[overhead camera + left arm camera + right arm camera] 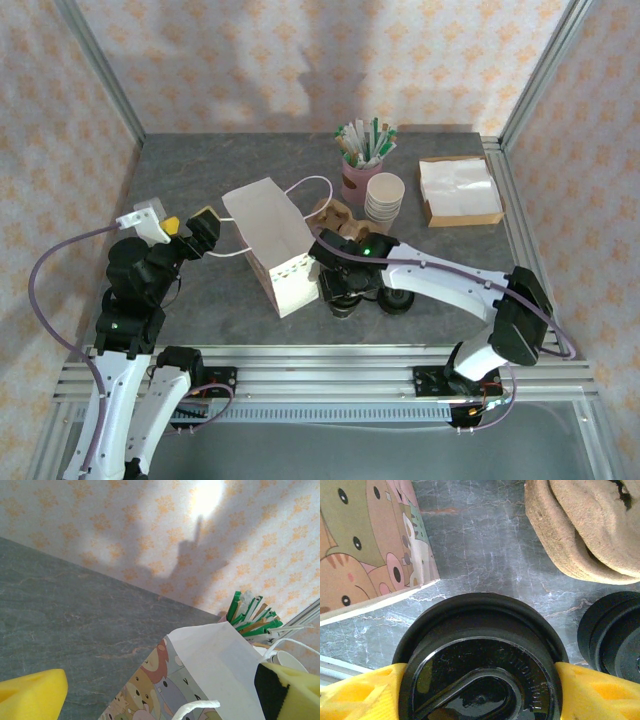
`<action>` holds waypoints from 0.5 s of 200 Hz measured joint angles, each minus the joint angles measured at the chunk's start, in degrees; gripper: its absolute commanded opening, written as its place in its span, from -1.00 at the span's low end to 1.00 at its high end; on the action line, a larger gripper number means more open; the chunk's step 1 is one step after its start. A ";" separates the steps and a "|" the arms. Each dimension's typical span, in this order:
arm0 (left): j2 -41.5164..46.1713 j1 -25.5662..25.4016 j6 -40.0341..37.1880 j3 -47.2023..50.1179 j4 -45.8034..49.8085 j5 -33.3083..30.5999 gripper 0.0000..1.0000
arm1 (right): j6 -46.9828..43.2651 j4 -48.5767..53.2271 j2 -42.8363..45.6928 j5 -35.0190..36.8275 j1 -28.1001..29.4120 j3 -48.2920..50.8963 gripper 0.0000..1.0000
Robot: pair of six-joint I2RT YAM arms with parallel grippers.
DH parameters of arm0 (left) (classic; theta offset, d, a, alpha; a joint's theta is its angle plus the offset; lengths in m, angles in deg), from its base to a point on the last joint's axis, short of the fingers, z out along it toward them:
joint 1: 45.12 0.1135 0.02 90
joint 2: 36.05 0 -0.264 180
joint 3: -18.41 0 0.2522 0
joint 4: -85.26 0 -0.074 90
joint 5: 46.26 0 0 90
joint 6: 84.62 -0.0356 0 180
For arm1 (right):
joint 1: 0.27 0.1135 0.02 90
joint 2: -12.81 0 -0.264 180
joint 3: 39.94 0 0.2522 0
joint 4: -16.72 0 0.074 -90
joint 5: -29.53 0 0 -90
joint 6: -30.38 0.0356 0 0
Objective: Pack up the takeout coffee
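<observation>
1. The right gripper (480, 696) is on the takeout coffee (480, 645). Its yellow pads (355, 692) press the black dome lid from both sides, so the jaws are clamped on the cup.
2. The takeout coffee stands on the grey table (485, 545), outside the paper bag (365, 540) and close against its lower side (the face with the cartoon animals). Whether lid and paper actually touch, I cannot tell.
3. From above, that spot is the near right corner of the bag, with the right arm reaching in from the right.
4. A second black lid (612, 635) sits just beside the coffee on the table, with a gap between them. Behind it lies a brown pulp cup carrier (585, 525).
5. The left gripper (203, 228) hangs at the bag's left side, up near the rim. Its yellow fingers (30, 695) are spread wide and hold nothing.
6. In the left wrist view, the bag's rim and its white cord handle (195, 709) lie between those fingers. Whether the far finger brushes the paper is unclear.
7. The bag stands upright in the middle of the table with its mouth open.
8. Along the back stand a stack of paper cups (384, 197), a pink cup of stirrers (360, 172) and a cardboard tray of napkins (458, 190).
</observation>
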 measured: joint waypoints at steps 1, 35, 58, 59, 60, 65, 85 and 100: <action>0.00 0.00 0.00 0.00 0.00 0.00 0.95 | 0.00 -0.02 -0.02 0.04 0.02 0.02 0.37; -0.09 0.00 0.00 0.00 0.00 0.00 0.95 | 1.18 -0.39 -0.59 2.60 1.44 0.72 0.37; -0.09 0.00 0.00 0.00 0.00 0.00 0.95 | 2.14 -0.37 -1.14 4.72 2.75 0.72 0.37; -0.09 0.00 0.00 0.00 -0.02 0.00 0.95 | 2.16 -0.39 -1.16 4.74 2.80 0.72 0.37; -0.09 0.00 0.00 0.00 -0.02 0.00 0.95 | 2.19 -0.37 -1.20 4.83 2.89 0.72 0.37; -0.09 0.00 0.00 0.00 0.00 0.00 0.95 | 2.36 -0.37 -1.31 5.16 3.13 0.74 0.37; -0.09 0.00 0.00 0.00 0.00 0.00 0.95 | 2.97 -0.35 -1.64 6.56 3.91 0.79 0.37; -0.09 0.00 0.00 0.00 -0.02 0.00 0.95 | 3.50 -0.15 -2.40 7.78 4.26 0.87 0.37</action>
